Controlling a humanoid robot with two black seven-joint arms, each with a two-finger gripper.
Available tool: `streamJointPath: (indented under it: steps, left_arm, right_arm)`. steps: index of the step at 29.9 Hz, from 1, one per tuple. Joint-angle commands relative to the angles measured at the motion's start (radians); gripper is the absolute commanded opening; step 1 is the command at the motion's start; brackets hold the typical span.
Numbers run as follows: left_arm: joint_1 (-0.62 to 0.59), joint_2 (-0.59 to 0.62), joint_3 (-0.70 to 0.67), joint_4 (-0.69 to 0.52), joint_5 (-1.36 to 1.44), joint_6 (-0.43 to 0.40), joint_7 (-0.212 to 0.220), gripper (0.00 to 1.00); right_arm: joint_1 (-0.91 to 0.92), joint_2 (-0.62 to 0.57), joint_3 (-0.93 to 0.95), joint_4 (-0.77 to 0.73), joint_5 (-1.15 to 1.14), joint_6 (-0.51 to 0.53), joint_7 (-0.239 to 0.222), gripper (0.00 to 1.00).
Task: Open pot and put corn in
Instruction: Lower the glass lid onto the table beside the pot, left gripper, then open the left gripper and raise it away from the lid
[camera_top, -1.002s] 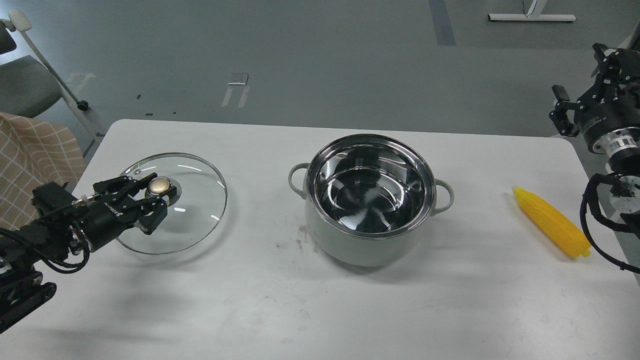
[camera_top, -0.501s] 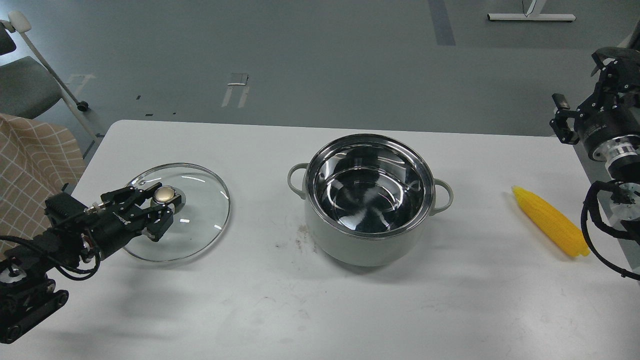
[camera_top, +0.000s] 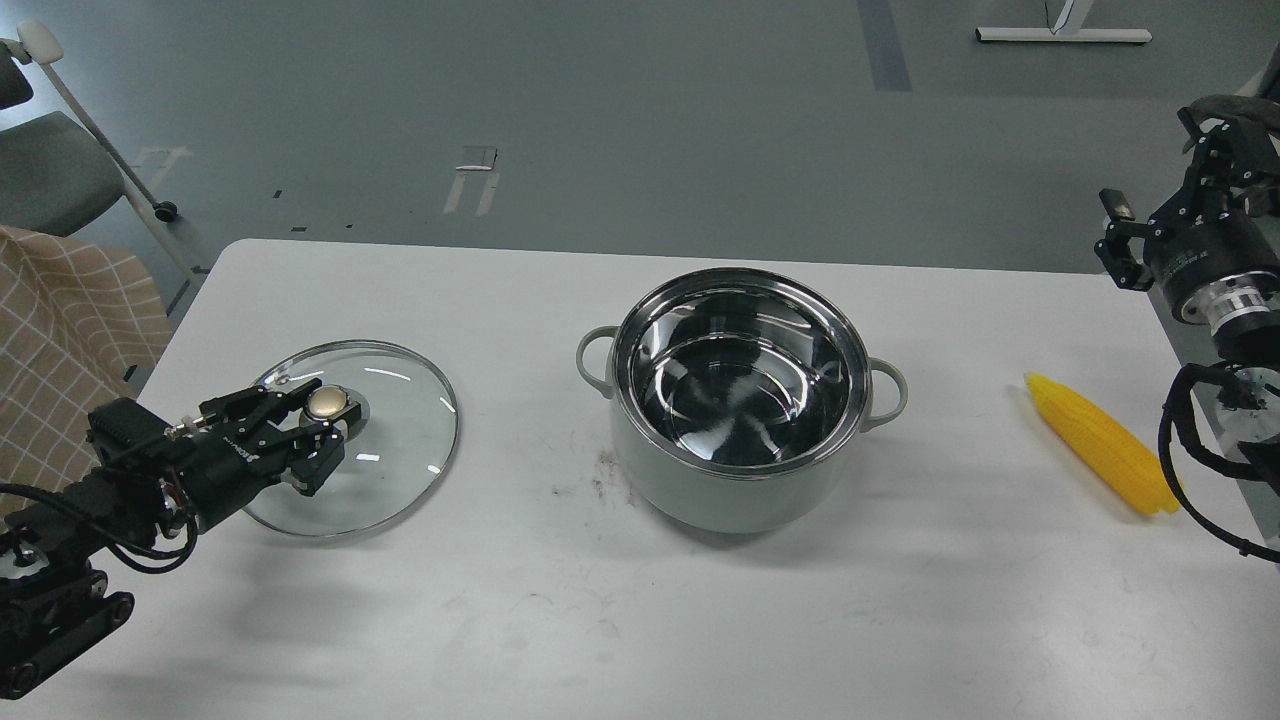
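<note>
The pale grey-green pot (camera_top: 738, 400) stands open at the table's middle, its steel inside empty. Its glass lid (camera_top: 390, 440) with a gold knob (camera_top: 326, 402) lies flat on the table at the left. My left gripper (camera_top: 322, 420) is opening around the knob, reaching in from the left. The yellow corn (camera_top: 1100, 443) lies on the table near the right edge. My right gripper (camera_top: 1115, 238) hangs above and behind the corn at the table's far right corner. Its two short fingers stand apart with nothing between them.
The white table (camera_top: 620, 600) has a few dark scuff marks (camera_top: 600, 480) left of the pot. A chair with a checked cloth (camera_top: 60, 340) stands off the table's left edge. Black cables (camera_top: 1190, 470) of my right arm hang just right of the corn.
My left gripper has lowered the lid towards me, from tilted and raised to flat on the table. My right gripper has hardly moved.
</note>
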Motion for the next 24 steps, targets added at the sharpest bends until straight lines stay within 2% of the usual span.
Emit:
streamJointPath:
  steps: [1,3,9,12,15,18,19,22,24]
  left_arm:
    - [0.001,0.000,0.002,0.000,-0.002,0.000,-0.005,0.68]
    - [0.001,0.000,0.000,0.000,-0.002,0.000,-0.008,0.69]
    - [-0.009,0.012,-0.014,-0.023,-0.074,0.003,-0.020,0.83]
    - [-0.029,0.040,-0.023,-0.089,-0.177,0.000,-0.020,0.86]
    - [-0.096,0.144,-0.029,-0.213,-0.327,-0.028,-0.020,0.88]
    - [-0.197,0.204,-0.034,-0.299,-0.517,-0.121,-0.020,0.89]
    - [-0.197,0.204,-0.034,-0.299,-0.517,-0.121,-0.020,0.89]
    - [-0.329,0.222,-0.044,-0.322,-0.758,-0.254,-0.020,0.89]
    - [-0.412,0.213,-0.061,-0.322,-0.993,-0.392,-0.020,0.89]
  right_arm:
    - [0.000,-0.001,0.001,0.000,0.000,0.000,0.000,1.00]
    - [0.000,-0.001,0.001,0.000,0.000,0.000,0.000,1.00]
    - [0.002,-0.001,0.001,0.000,0.000,0.000,0.000,1.00]
    - [0.003,-0.001,0.001,0.000,0.000,0.001,0.000,1.00]
    - [0.006,-0.004,0.003,0.005,-0.001,0.006,0.000,1.00]
    - [0.017,-0.053,0.001,0.048,-0.030,0.008,0.000,1.00]
    - [0.017,-0.054,0.001,0.048,-0.031,0.008,0.000,1.00]
    - [0.041,-0.109,0.001,0.117,-0.148,0.008,0.000,1.00]
    - [0.066,-0.174,0.001,0.175,-0.304,0.008,0.000,1.00]
